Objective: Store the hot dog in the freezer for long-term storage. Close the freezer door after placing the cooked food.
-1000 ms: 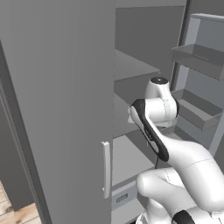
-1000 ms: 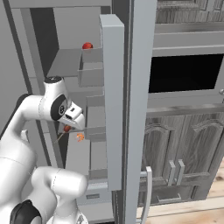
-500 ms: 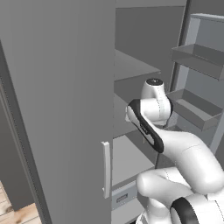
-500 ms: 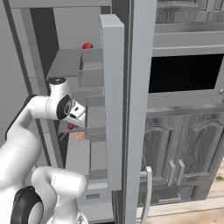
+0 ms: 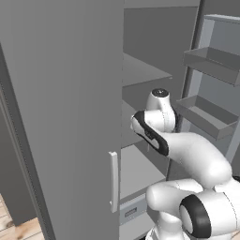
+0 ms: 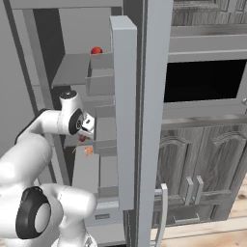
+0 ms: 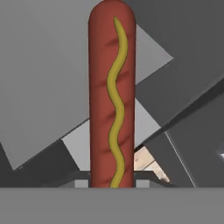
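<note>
Arm has risen; gripper [image 6: 83,138] clamps hot dog [image 7: 111,96], seemingly inside freezer [image 6: 77,67].

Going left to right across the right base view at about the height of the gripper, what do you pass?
The robot's white arm → gripper shut on the hot dog → the grey bins on the freezer door → that door's edge → black-windowed oven.

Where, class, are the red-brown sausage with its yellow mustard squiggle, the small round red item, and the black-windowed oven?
hot dog [image 7: 111,96], hand view, mid-length of the sausage.
round red item [image 6: 96,50], right base view, its visible top.
oven [image 6: 202,79], right base view, middle of its window.
</note>
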